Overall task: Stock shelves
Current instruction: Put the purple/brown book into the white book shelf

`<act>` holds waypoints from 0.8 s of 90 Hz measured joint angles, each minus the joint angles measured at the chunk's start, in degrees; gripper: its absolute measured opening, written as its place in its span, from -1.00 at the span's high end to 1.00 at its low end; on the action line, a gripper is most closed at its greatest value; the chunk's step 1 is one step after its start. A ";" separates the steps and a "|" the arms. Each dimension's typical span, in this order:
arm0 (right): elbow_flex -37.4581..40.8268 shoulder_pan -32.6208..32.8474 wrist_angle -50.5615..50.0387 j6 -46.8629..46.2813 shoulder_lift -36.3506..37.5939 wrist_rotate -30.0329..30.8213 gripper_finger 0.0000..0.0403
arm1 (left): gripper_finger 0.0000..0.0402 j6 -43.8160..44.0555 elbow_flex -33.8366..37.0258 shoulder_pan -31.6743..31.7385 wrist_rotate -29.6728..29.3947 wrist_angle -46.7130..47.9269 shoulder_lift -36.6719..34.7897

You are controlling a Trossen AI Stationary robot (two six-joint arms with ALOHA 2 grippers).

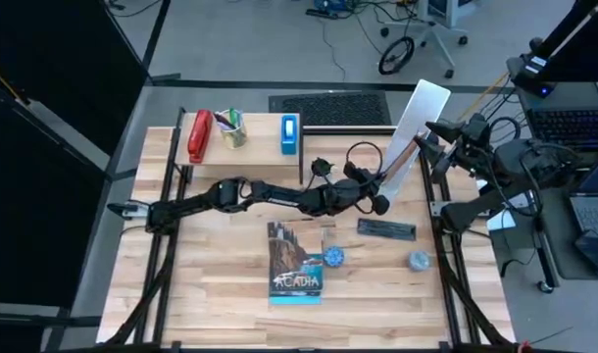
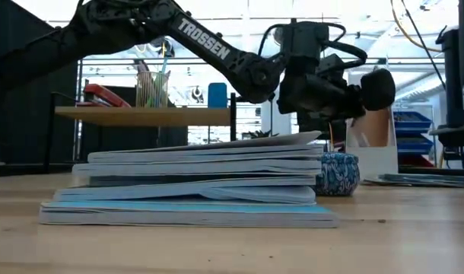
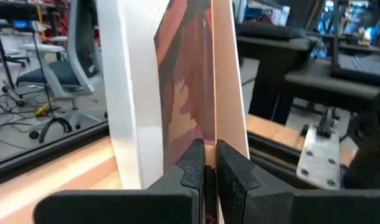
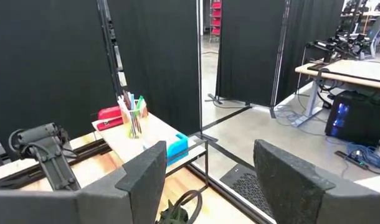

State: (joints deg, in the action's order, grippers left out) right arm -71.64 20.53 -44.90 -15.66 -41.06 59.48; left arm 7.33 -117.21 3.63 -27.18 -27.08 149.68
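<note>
Currently left gripper is clamped on a thin book at the white file holder; keep it upright, slide straight in; right gripper, fingers apart, waits at the table's right edge.

The high view is evenly lit from overhead, with soft, short shadows under the left arm on the table. In the low view, bright windows in the upper frame blow out to white and leave the arm dark; the table in the foreground is blurred. In the left wrist view the fingers at the bottom are soft.
</note>
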 joint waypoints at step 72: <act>0.00 0.00 -0.70 -0.17 -0.11 0.00 -0.09 | 0.96 8.93 0.17 1.52 2.69 6.19 -0.06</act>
State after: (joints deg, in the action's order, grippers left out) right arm -71.64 20.53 -45.60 -15.84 -41.17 59.48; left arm 16.27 -117.04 5.15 -24.49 -20.89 149.62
